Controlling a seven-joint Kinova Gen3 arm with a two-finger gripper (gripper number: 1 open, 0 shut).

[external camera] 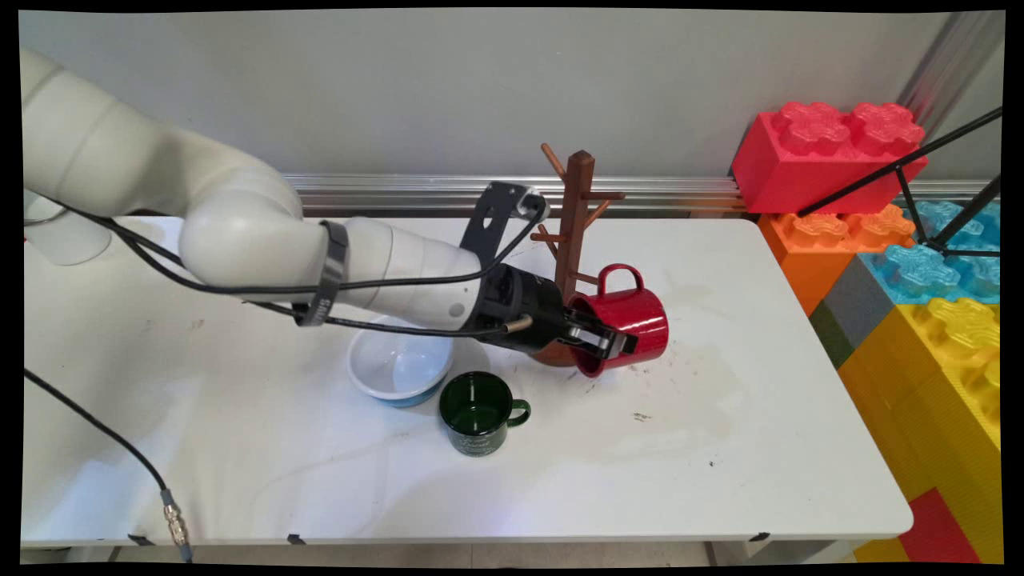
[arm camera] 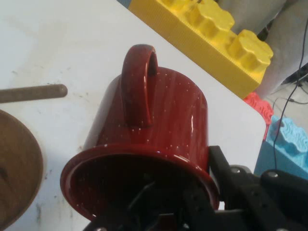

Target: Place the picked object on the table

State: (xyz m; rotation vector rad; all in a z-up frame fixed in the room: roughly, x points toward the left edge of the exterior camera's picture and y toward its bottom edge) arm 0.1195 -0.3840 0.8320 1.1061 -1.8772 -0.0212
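**Red mug gripped on its side beside the mug tree**

Gripper [external camera: 606,342] clenched on the rim of the red mug [external camera: 628,320]: one finger inside the mouth, the other outside along the wall. The mug lies tipped sideways, mouth toward the arm, handle pointing up. Whether it rests on the white table [external camera: 720,448] or hangs just clear of it, I cannot tell.

Landmark: the brown wooden mug tree [external camera: 573,232], upright near the table's back edge. The red mug is just to its right and a little nearer to me, its handle close under one of the lower pegs. Touching or not: can't say.

Green mug [external camera: 478,412] stands upright, well in front of the tree and left of it, handle to the right. White bowl [external camera: 398,368] sits left of the green mug, just beside it.

Big toy bricks [external camera: 920,264], red, orange, blue and yellow, are stacked off the table's right side, far right of the tree.
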